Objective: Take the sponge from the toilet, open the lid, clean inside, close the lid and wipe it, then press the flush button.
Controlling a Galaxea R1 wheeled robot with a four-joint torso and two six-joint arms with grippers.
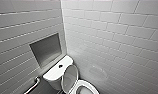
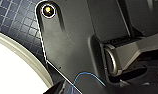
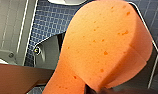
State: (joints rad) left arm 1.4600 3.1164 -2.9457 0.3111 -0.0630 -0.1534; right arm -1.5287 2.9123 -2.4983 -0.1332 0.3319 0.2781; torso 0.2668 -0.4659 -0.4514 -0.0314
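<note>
The sponge (image 3: pixel 105 50), orange and pitted, bulges close up in the right wrist view. It is held off the floor by the right gripper (image 3: pixel 100 90), whose dark tip clamps its lower end. Behind it lies blue mosaic floor (image 3: pixel 50 22).

In the head view the white toilet (image 1: pixel 53 76) stands in a corner of white tiled walls. Its lid (image 1: pixel 69 78) is raised, greyish inner face showing, just in front of the cistern. The flush button (image 1: pixel 60 66) sits at the middle of the cistern top. The bowl rim (image 1: pixel 89 86) is exposed below the lid. A square niche (image 1: pixel 46 48) is set in the wall above the cistern, and a metal grab bar (image 1: pixel 33 86) runs beside it.

I cannot tell the left gripper's state.
</note>
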